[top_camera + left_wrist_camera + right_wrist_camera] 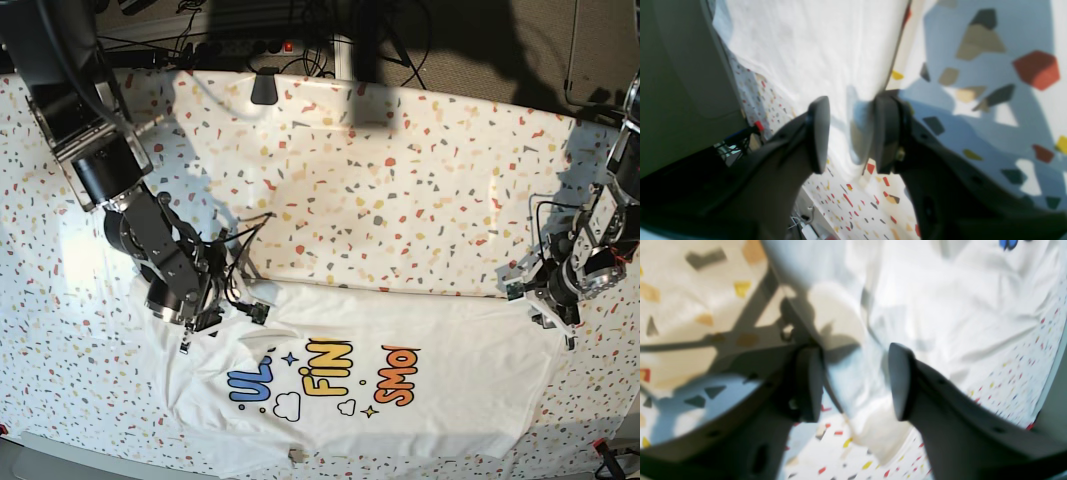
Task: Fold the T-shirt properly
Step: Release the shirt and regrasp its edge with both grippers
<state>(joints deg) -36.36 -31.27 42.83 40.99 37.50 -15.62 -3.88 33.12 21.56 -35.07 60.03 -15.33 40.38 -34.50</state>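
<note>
The white T-shirt (455, 400) lies print side up along the front of the table, showing "UL", "FINI" and "SMOL"; its left side is rumpled. My right gripper (195, 328) is at the shirt's left sleeve. In the right wrist view (855, 386) its jaws stand apart with a bunched fold of white cloth (940, 306) between them. My left gripper (548, 318) is at the shirt's right edge. In the left wrist view (853, 133) its jaws stand apart with the raised cloth edge (813, 50) between them, close to the right finger (887, 133).
The speckled terrazzo tabletop (400, 200) stretches behind the shirt. A black object (265, 88) and cables sit at the back edge. The shirt's side lies close to the table's front edge (120, 450). Loose wires hang by the right wrist arm (235, 265).
</note>
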